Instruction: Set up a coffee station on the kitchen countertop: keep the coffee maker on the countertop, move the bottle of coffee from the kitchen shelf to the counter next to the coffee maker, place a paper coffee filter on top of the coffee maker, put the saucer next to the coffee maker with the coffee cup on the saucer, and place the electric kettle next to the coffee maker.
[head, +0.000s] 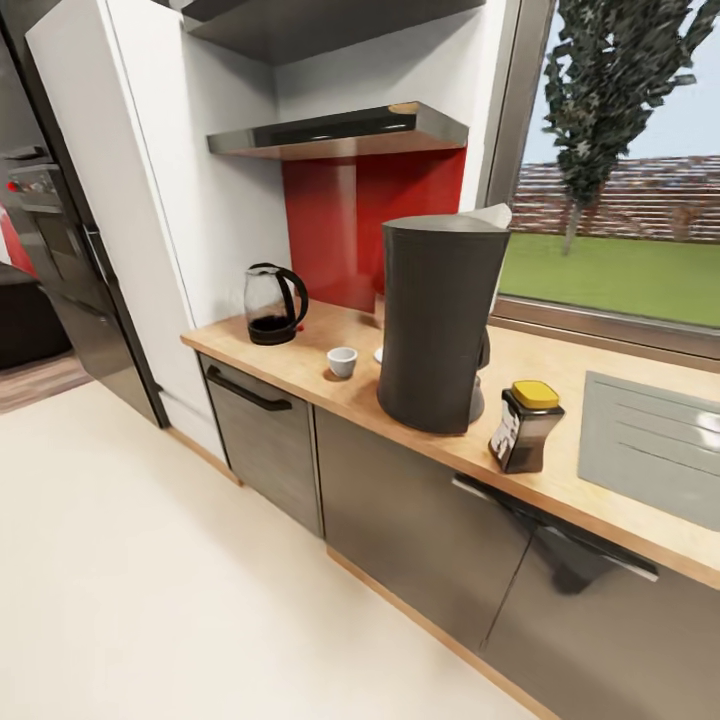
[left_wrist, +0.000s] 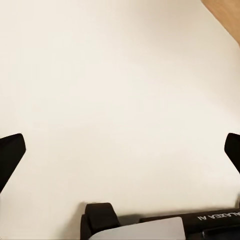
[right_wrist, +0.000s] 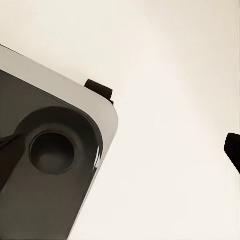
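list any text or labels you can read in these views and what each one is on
"GALAXEA AI", partly cut off and upside down: on the robot's own dark body panel in the left wrist view.
White print on the bottle of coffee label: too small and blurred to read.
Oven control panel at the far left of the head view: red marks, nothing legible.
Coffee maker, electric kettle, coffee cup: no text seen.

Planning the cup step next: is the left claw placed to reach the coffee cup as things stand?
Probably not yet: the left claw hangs open over bare floor, while the coffee cup sits up on the kitchen countertop.
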